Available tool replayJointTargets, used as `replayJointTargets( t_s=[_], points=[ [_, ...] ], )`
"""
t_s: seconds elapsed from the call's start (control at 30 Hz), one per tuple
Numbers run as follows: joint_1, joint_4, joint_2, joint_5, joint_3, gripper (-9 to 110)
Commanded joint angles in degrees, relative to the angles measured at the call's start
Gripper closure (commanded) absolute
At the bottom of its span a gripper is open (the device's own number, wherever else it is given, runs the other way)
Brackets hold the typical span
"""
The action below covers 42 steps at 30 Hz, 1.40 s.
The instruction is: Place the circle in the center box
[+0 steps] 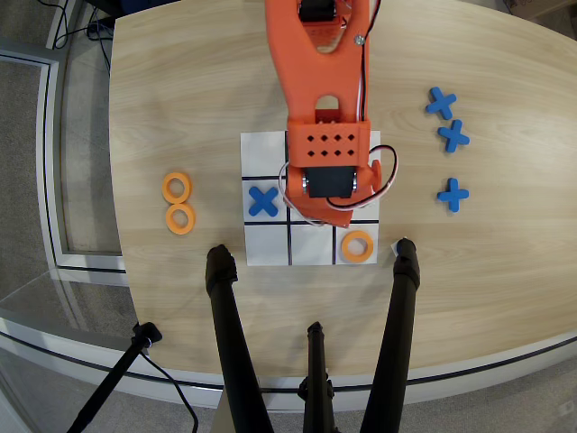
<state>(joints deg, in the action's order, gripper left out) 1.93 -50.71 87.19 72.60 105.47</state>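
The white 3x3 board (267, 245) lies in the middle of the wooden table. My orange arm reaches down from the top edge, and its wrist and gripper (330, 216) hang over the center box, hiding almost all of it. The fingertips are under the wrist, so I cannot tell if they are open or hold anything. One orange ring (357, 245) lies flat in the board's bottom-right square. A blue cross (262, 200) lies in the middle-left square. Two more orange rings (177, 188) (180, 218) lie on the table left of the board.
Three blue crosses (440, 102) (453, 136) (453, 194) lie on the table right of the board. Black tripod legs (225, 307) (401, 298) rise from the near edge, just below the board. A smaller tripod (135, 347) stands off the table at lower left.
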Motion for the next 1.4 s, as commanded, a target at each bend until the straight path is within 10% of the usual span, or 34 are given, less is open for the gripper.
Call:
replayJointTargets(
  t_s=[0.0,0.23,0.77,1.37],
  points=[
    [-0.7,-4.8,5.6,0.1,-5.6,88],
    [-3.9,-12.5,21.3,1.1,-4.4,88],
    [-5.7,-11.8,94.8,15.2,66.6,88],
    [-13.4,-23.9,105.1,15.0,78.0,102]
  ],
)
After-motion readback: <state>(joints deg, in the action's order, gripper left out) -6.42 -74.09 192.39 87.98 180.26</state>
